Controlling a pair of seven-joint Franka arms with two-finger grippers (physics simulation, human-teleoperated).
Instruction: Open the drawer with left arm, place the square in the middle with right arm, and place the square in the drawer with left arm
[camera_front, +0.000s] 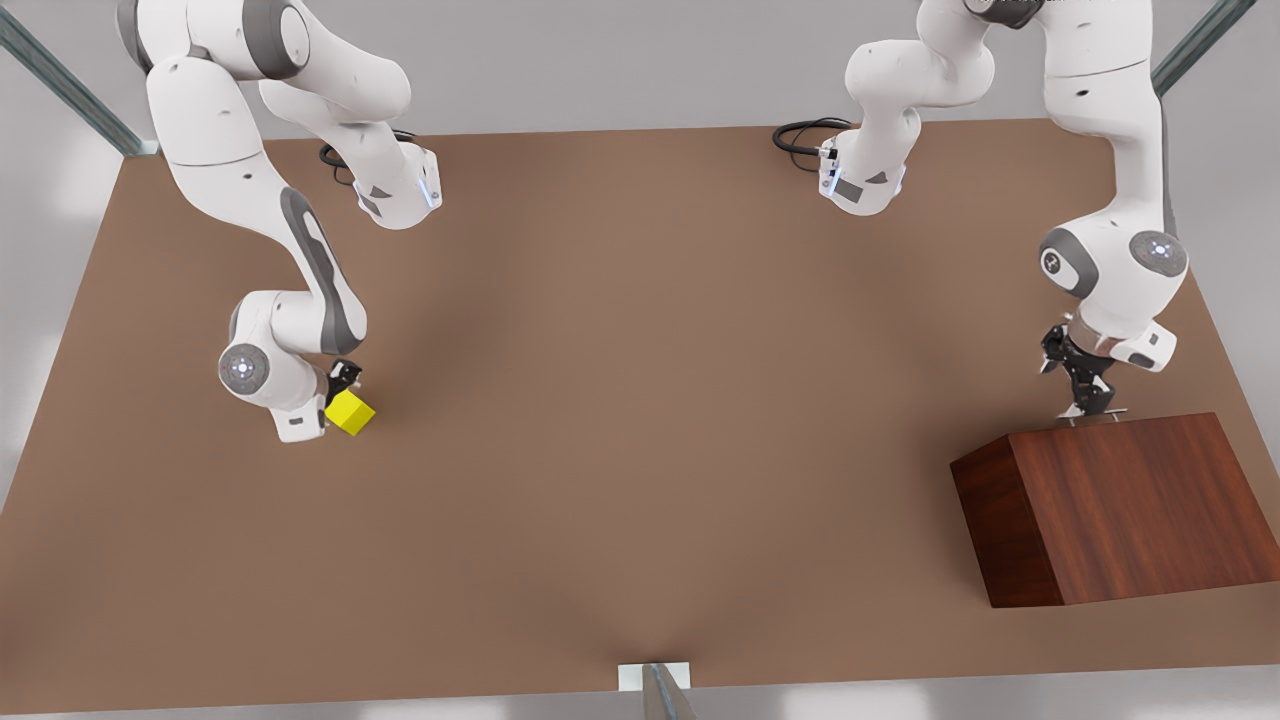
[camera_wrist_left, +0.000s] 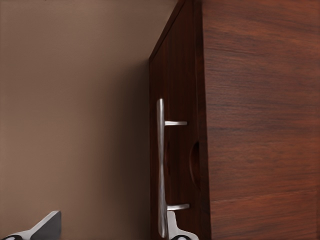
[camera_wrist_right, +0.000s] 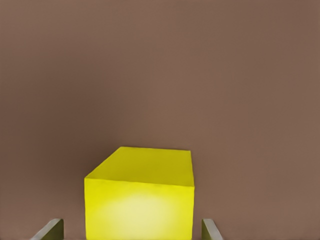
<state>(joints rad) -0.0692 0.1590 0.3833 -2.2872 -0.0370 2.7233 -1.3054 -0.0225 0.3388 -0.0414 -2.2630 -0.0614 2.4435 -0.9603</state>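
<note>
The dark reddish-brown wood-grain box (camera_front: 1130, 510) with its slanted top sits nearest the camera, on the front view's right side of the matte brown tabletop (camera_front: 640, 400), its grain running in fine streaks over smooth flat faces. At its far edge the drawer (camera_wrist_left: 172, 150) lies flush with the box body, a shallow rounded notch cut into its front, and its thin silver bar handle (camera_wrist_left: 161, 165) stands off on two short posts. The left arm's black two-finger gripper (camera_front: 1085, 405) is down at that handle; in the left wrist view its pale metal fingertips (camera_wrist_left: 47, 225) stand spread, one out over the table and one just beside the bar, so the jaws are released around the handle rather than clenched on it. Across the table, on the front view's left, the small bright yellow cube (camera_front: 350, 413) rests on the tabletop, sharp-edged and evenly matte. The right arm's black gripper (camera_front: 342, 385) is at its far side, and in the right wrist view the two fingers (camera_wrist_right: 49, 230) flank the cube with a visible gap on each side, not yet pinching it
</note>
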